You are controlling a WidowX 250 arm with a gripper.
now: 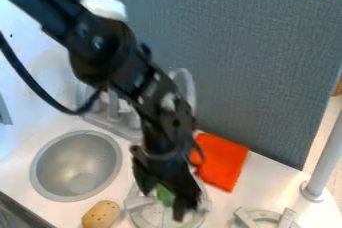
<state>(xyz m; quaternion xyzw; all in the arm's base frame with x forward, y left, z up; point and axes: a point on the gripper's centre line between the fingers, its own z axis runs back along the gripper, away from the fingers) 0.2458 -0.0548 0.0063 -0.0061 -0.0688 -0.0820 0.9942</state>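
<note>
The black gripper [165, 198] hangs from the arm at the bottom centre, low over a round, pale, see-through item [150, 216]. A small green object [163, 194] is right at the gripper, partly covered by it; whether it is held or lies behind cannot be told. Just right of the gripper, a bright orange cloth [223, 162] lies on the white counter, its left edge partly behind the arm. To the lower left of the gripper is a tan, oval, potato-like item [101, 214] with dark spots.
A round metal sink bowl [77, 166] is set into the counter at the left, with a faucet [113, 109] behind it. A grey burner grate [266, 217] is at the bottom right. A grey post [324, 157] stands at the right, and a grey partition [244, 62] rises behind.
</note>
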